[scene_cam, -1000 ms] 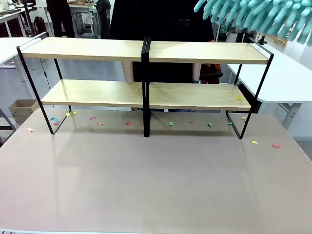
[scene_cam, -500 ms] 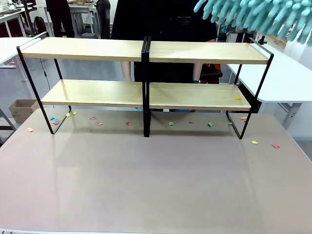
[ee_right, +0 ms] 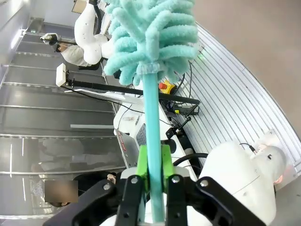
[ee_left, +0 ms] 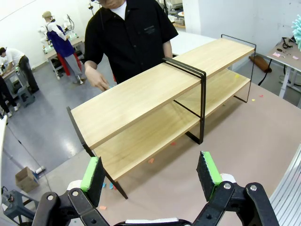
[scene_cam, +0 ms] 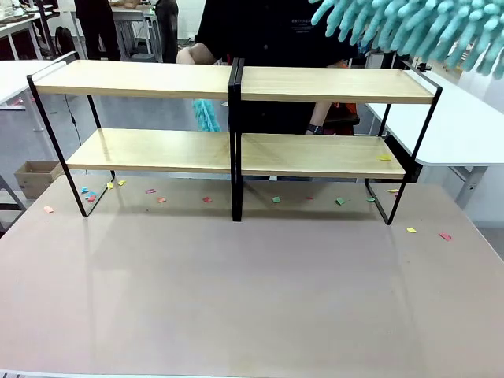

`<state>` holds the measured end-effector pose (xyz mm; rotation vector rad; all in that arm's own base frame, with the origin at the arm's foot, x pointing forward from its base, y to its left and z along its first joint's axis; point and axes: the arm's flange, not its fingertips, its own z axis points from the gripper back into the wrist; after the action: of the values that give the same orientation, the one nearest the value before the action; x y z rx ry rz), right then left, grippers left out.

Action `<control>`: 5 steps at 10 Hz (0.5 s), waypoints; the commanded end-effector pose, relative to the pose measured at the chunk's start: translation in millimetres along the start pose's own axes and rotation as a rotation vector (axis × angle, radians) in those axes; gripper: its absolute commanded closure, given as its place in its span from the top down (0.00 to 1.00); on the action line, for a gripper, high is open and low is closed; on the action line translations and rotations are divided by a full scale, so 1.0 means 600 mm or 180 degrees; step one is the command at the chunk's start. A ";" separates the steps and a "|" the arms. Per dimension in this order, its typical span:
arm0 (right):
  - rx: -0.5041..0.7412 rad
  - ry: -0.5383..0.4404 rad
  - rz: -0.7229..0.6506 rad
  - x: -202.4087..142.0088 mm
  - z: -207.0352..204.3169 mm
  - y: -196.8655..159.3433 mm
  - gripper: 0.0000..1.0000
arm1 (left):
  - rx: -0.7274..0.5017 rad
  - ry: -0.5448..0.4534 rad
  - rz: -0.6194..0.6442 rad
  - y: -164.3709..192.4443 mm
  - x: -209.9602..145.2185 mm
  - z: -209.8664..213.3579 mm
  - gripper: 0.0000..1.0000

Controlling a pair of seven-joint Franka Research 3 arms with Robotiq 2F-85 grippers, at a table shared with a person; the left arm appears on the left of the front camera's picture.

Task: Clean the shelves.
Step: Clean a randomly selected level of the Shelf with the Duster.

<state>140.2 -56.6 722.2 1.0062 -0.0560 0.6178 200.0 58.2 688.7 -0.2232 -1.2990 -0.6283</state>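
The shelves (scene_cam: pixel 142 79) stand along the far half of the beige worktop (scene_cam: pixel 252 291): two joined units, each with an upper and a lower light wooden board on a thin black frame, the join near the middle. A single yellow scrap (scene_cam: pixel 384 157) lies on the lower board near its right end. More coloured paper scraps (scene_cam: pixel 276 200) are scattered on the worktop under and just in front of the rack, with a few others off its left and right ends.

Behind the shelves stands a person in a black shirt (scene_cam: pixel 268 31), one hand (scene_cam: pixel 187 53) at the back edge of the upper board. A small teal fluffy thing (scene_cam: pixel 206 116) shows between the two tiers, behind the rack, just left of the join.

The right pincer (ee_right: pixel 153 181) is closed on the thin teal handle of a duster (ee_right: pixel 150 42), whose shaggy head hangs high over the right end of the shelves in the front view (scene_cam: pixel 409 24), clear of the boards.

The left pincer (ee_left: pixel 149 172) is spread wide with nothing between its green pads (ee_left: pixel 91 174), held above the worktop on the near side of the shelves (ee_left: pixel 141 94).

A cardboard box (scene_cam: pixel 35 177) sits on the floor to the far left.
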 end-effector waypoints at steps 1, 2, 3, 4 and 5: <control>0.0010 -0.0015 0.0009 -0.004 0.009 -0.066 0.13 | 0.0015 -0.0006 -0.0005 0.001 -0.002 -0.001 1.00; 0.0122 0.0025 0.0099 -0.024 0.014 -0.084 0.13 | 0.0015 -0.0006 -0.0005 0.001 -0.002 -0.001 1.00; 0.0291 0.0093 0.0158 -0.054 0.016 -0.097 0.13 | 0.0015 -0.0006 -0.0005 0.001 -0.002 -0.001 1.00; 0.0440 0.0255 0.0250 -0.085 0.016 -0.097 0.13 | 0.0015 -0.0006 -0.0005 0.001 -0.002 -0.001 1.00; 0.0436 0.0240 0.0225 -0.108 0.018 -0.093 0.13 | 0.0015 -0.0006 -0.0005 0.001 -0.002 -0.001 1.00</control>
<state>143.9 -103.8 655.1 1.0974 -0.0026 0.6955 199.9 58.2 688.8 -0.2232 -1.2991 -0.6282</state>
